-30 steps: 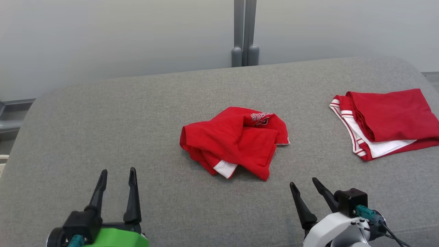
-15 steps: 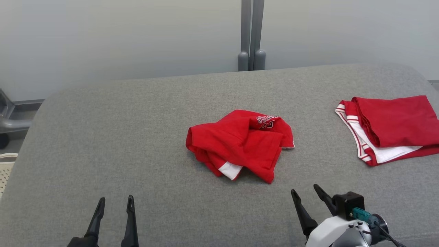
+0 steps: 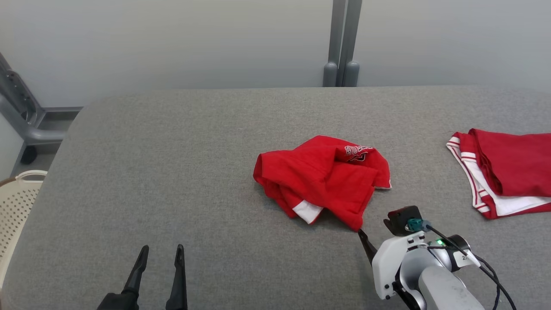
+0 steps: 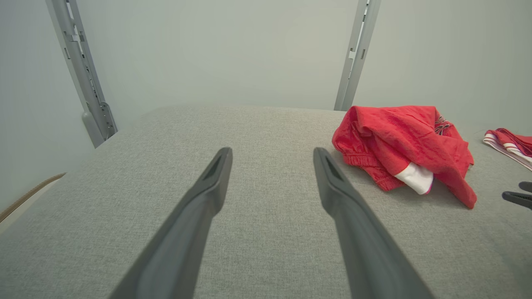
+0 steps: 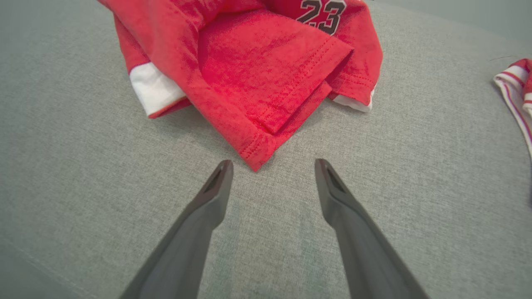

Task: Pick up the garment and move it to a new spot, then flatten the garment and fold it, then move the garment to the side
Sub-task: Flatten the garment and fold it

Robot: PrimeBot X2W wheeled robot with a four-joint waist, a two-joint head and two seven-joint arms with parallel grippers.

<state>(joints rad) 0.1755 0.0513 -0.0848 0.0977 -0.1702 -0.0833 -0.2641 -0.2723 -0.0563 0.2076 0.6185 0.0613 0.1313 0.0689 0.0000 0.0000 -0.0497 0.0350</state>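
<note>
**ENTRY: crumpled red jersey, nearest corner at 12 o'clock of the right gripper**

1. Left gripper [image 4: 271,151]: fingers spread wide, nothing between them. It sits low at 7 o'clock in the head view, over the bare grey padded surface [image 3: 172,150]. The jersey lies at its 1 to 2 o'clock, well apart.
2. Right gripper [image 5: 273,162]: fingers likewise spread and empty, at 5 o'clock in the head view. A stitched hem corner [image 5: 255,160] lies just beyond the fingertips at 12 o'clock (a shade toward the left finger), near but apparently not touching.
3. Red jersey [image 3: 323,178]: a loose heap in the middle of the surface.
   - White trim [image 3: 308,211] shows at the near edge, and a printed "23" [image 5: 322,10] at the far side.
   - The long axis runs roughly 9 to 3 across the head view.
   - The hem corner points to 5 o'clock, straight at the right gripper.
4. Folded red-and-white garment [image 3: 503,172]: at 3 o'clock in the head view, well apart from the heap.

Assessment: the right arm is much the nearer. A short forward reach should put the corner between its fingers.
</note>
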